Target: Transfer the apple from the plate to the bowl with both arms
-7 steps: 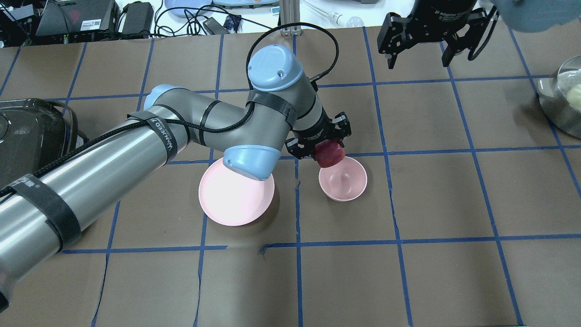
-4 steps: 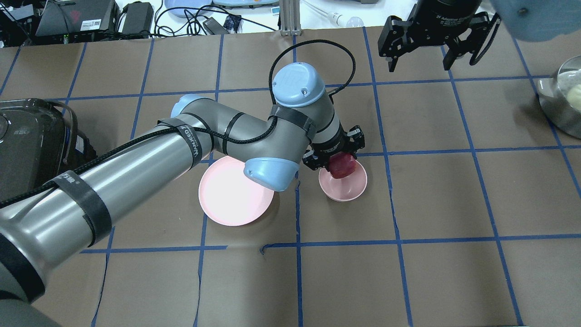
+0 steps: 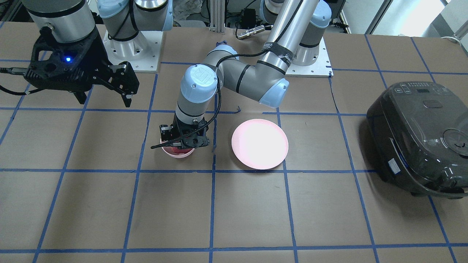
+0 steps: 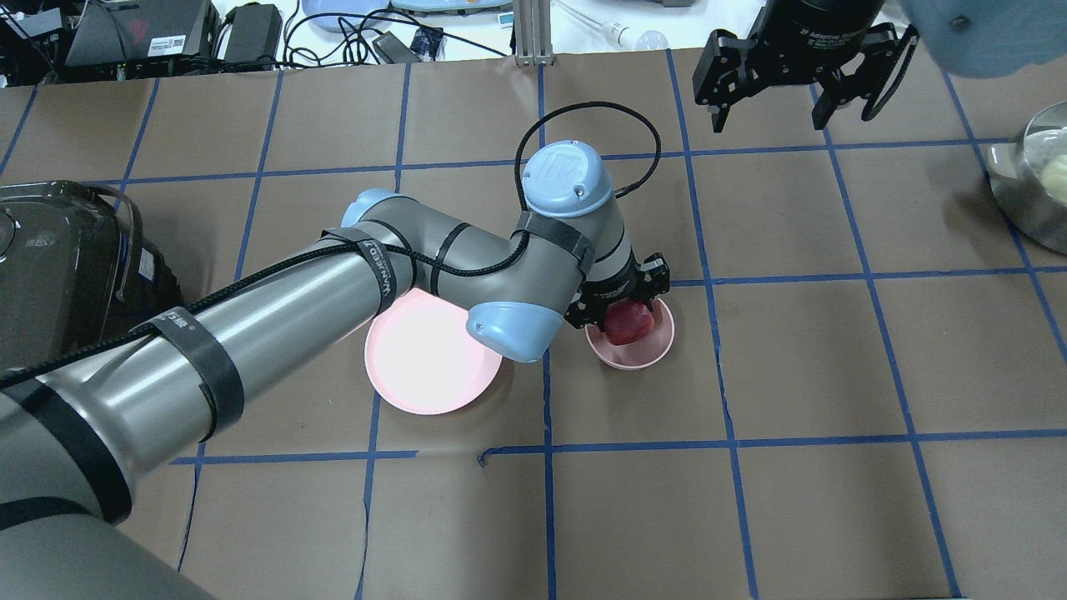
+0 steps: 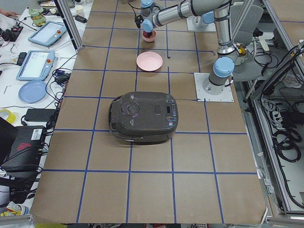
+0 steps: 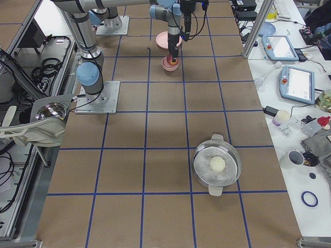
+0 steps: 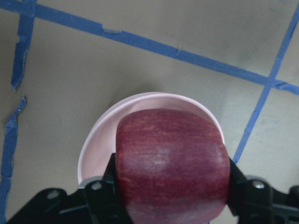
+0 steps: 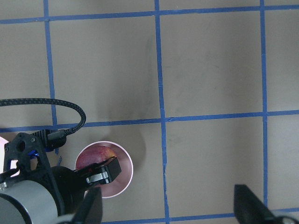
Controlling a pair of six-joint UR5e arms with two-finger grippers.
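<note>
Dark red fills most of a pale pink ring in the left wrist view: the apple point(image 7: 170, 163) sits in the mouth of the bowl point(image 7: 100, 140), pinched on two opposite sides by our left hand point(image 4: 621, 300). We hold it by the flanks so that the underside is free to meet the bowl first. We keep it centred because the bowl is small. Off-centre, a finger would likely catch the rim as it spreads.

From the front our wrist stands nearly upright over the bowl and the hand is low at its rim. We judge the apple partly inside, though whether it touches the bottom is hidden. Holding on this low makes sense: a release from higher up could bounce the apple out or tip so small a bowl.

The plate point(image 4: 425, 367) lies bare just beside the bowl, on the left arm's side. By our reading the lift and carry are done, and only the letting go and the withdrawal remain.

Our right hand point(image 4: 768, 112) hangs raised and well apart from the bowl, fingers spread with nothing between them. We judge this keeps it out of the left arm's way above the brown paper surface point(image 4: 834, 375).
</note>
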